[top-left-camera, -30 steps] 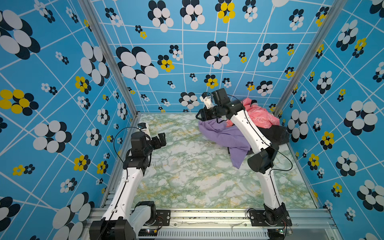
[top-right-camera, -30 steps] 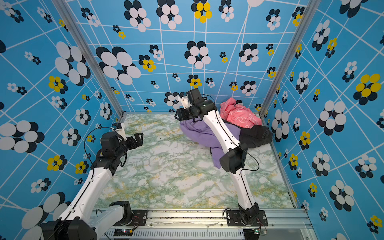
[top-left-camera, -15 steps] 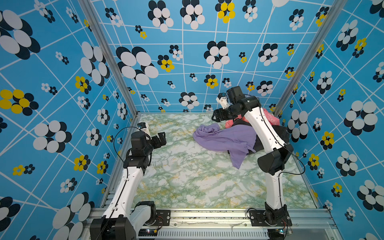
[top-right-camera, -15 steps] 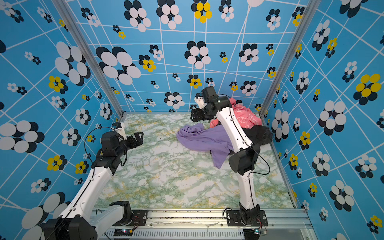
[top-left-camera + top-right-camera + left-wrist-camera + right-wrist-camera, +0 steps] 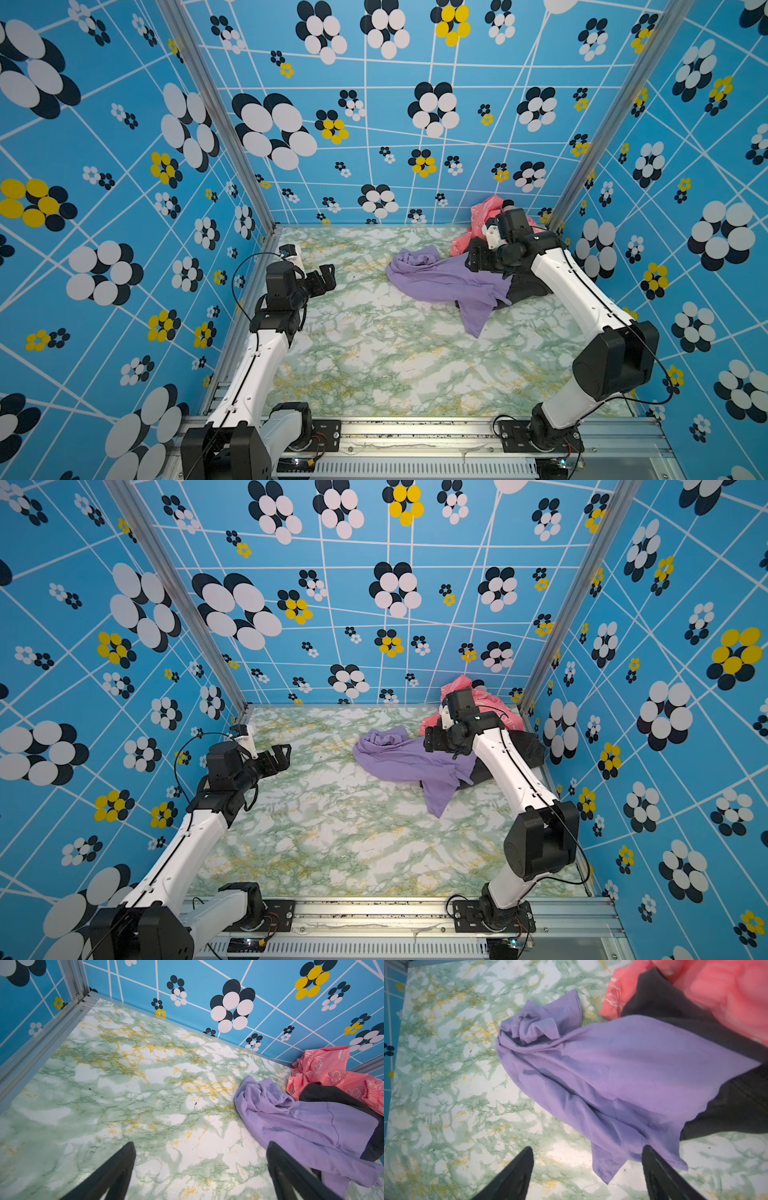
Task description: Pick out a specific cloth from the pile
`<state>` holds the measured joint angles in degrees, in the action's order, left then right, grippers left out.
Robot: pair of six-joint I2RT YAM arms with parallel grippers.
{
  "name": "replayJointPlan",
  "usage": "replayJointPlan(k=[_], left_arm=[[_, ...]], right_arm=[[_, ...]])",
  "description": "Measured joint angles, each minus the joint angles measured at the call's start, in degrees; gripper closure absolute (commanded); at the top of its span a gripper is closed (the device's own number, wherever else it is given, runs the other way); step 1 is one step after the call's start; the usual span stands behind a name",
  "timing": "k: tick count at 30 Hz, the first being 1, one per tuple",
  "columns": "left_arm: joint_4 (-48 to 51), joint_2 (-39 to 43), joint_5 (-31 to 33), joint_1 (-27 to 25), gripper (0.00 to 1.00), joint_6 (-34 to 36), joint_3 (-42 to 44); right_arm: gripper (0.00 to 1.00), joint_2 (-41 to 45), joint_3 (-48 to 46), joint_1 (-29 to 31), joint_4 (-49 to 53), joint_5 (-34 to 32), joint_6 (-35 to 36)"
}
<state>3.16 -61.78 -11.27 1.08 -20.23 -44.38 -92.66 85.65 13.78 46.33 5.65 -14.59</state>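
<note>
The plain lavender-purple soft cloth (image 5: 440, 282) (image 5: 612, 1076) lies rumpled on the green-veined marble tabletop (image 5: 374, 353), right below my right gripper (image 5: 477, 261) (image 5: 587, 1147). Those fingers stand spread wide above it, with nothing between them. One edge of the cloth overlaps the pile (image 5: 336, 1082). It drapes onto the plain black cloth (image 5: 528, 286), and the pink cloth with white outline prints (image 5: 482, 212) is heaped behind my right fingers, against the blue flowered wall (image 5: 374, 124). My left gripper (image 5: 326, 276) (image 5: 200, 1144) is spread wide too, empty, over bare marble. The cloth lies ahead of those fingers, well apart.
</note>
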Motion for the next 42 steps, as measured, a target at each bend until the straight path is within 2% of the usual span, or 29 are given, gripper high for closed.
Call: replayJointPlan(k=[4,8,19,24,28,35,42], left_arm=[[-0.2,-1.0,-0.4,-0.5,0.01,-0.2,-0.4],[-0.2,-1.2,-0.8,-0.7,0.01,-0.1,-0.9],[0.3,1.3,-0.7,-0.7,0.01,0.1,-1.1],[0.3,2.6,-0.7,-0.7,0.01,0.1,-1.1],[0.2,2.6,-0.7,-0.7,0.01,0.1,-1.1],[-0.9,1.2,-2.3,-0.9,0.01,-0.4,-1.1],[-5.0,-1.4,-5.9,-3.0,0.01,-1.1,-2.3]], right_arm=[[0.17,1.9,-9.0,-2.3,-4.3,0.0,-5.9],[0.24,1.6,-12.0,-3.7,-6.5,-0.7,-9.9],[0.73,-5.1,-11.7,-3.8,-8.1,-1.1,-15.0],[0.91,-5.6,-11.6,-3.8,-8.9,-0.9,-16.8],[1.0,-5.2,-11.5,-3.8,-10.3,-0.8,-17.8],[1.0,-1.4,-8.3,-3.8,-14.9,1.5,-19.6],[1.0,0.5,-0.9,-2.8,-21.6,5.4,-21.0]])
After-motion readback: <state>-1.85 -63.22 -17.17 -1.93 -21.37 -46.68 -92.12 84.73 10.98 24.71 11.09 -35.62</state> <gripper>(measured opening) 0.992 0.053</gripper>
